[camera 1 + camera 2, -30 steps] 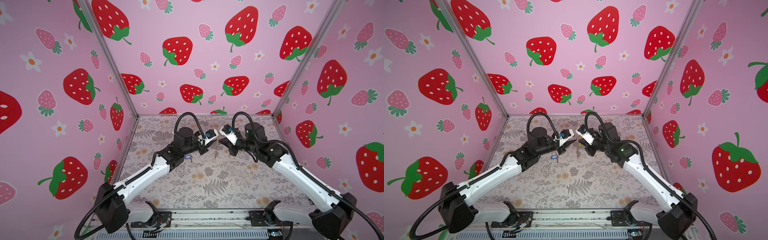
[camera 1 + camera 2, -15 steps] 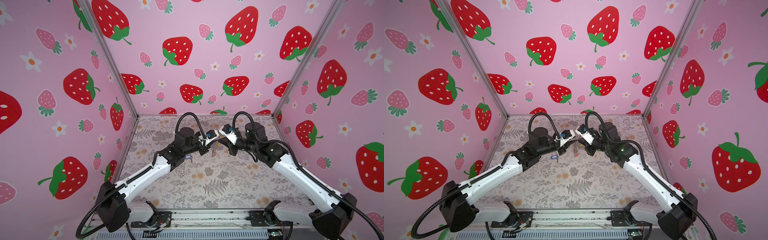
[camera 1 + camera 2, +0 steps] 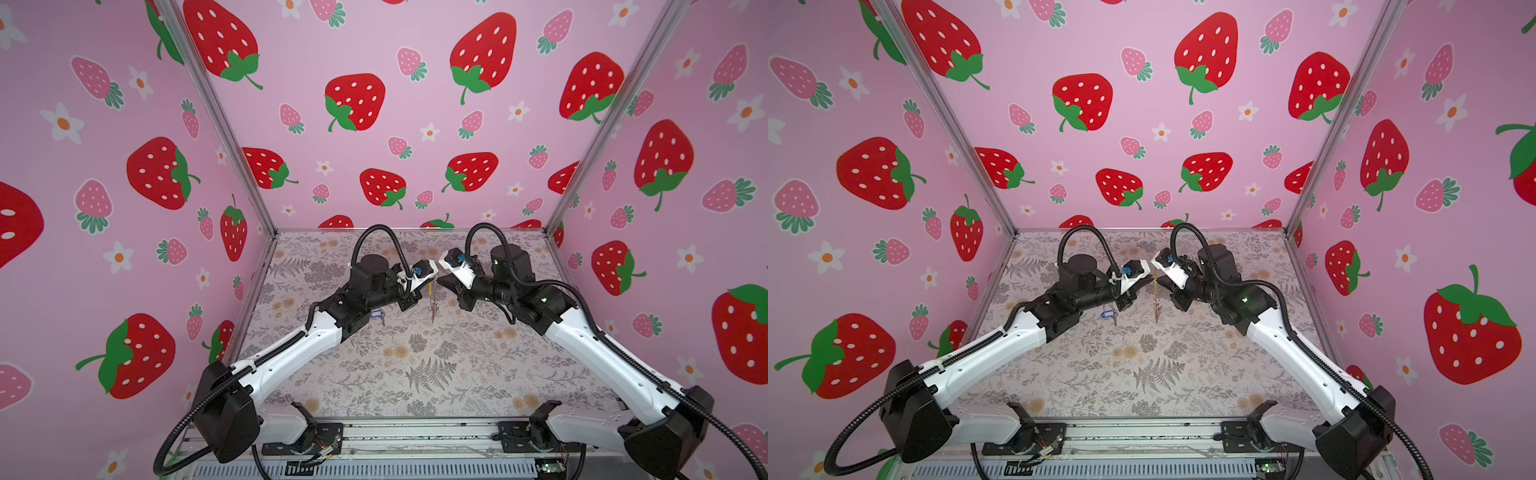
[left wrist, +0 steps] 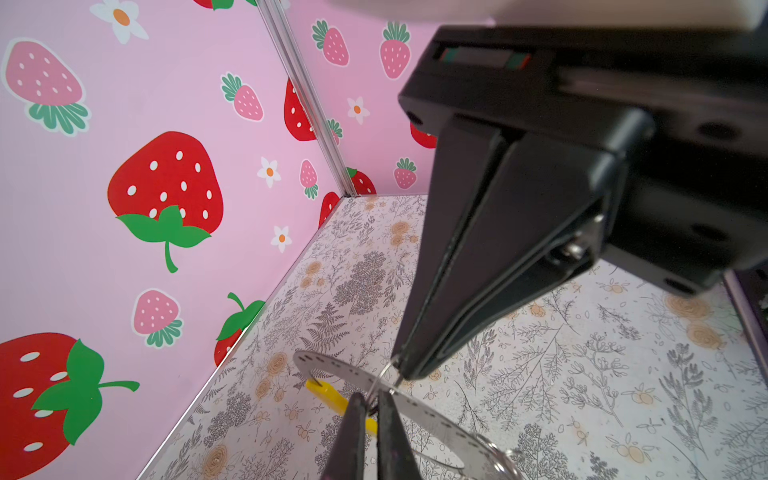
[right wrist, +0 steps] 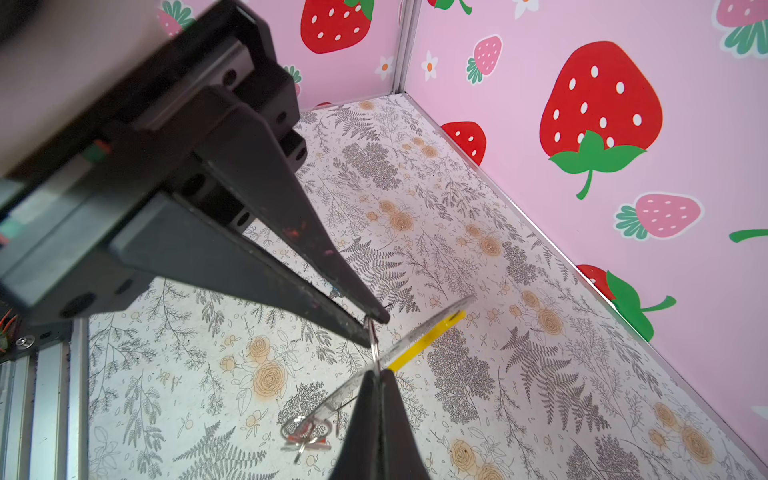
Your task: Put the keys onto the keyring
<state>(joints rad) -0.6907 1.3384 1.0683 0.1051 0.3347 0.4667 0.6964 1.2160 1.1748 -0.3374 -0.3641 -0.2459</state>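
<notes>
Above the floral counter (image 3: 415,374), the left claw (image 4: 401,372) and right claw (image 5: 374,330) meet tip to tip in mid-air. Each is pinched tight on the keyring (image 5: 415,340) near its yellow section. The hoop hangs between them, the red-tagged key (image 5: 305,434) dangling at its lower end. The blue-tagged key (image 3: 1108,314) lies on the counter beside the left arm.

The left gripper (image 3: 429,284) and right gripper (image 3: 440,283) meet tip to tip over the back of the table (image 3: 415,374), the keyring (image 3: 433,293) hanging between them and barring that gap. The blue-tagged key (image 3: 377,314) lies just beside the left arm (image 3: 316,337); the front half between both arms lies open.
</notes>
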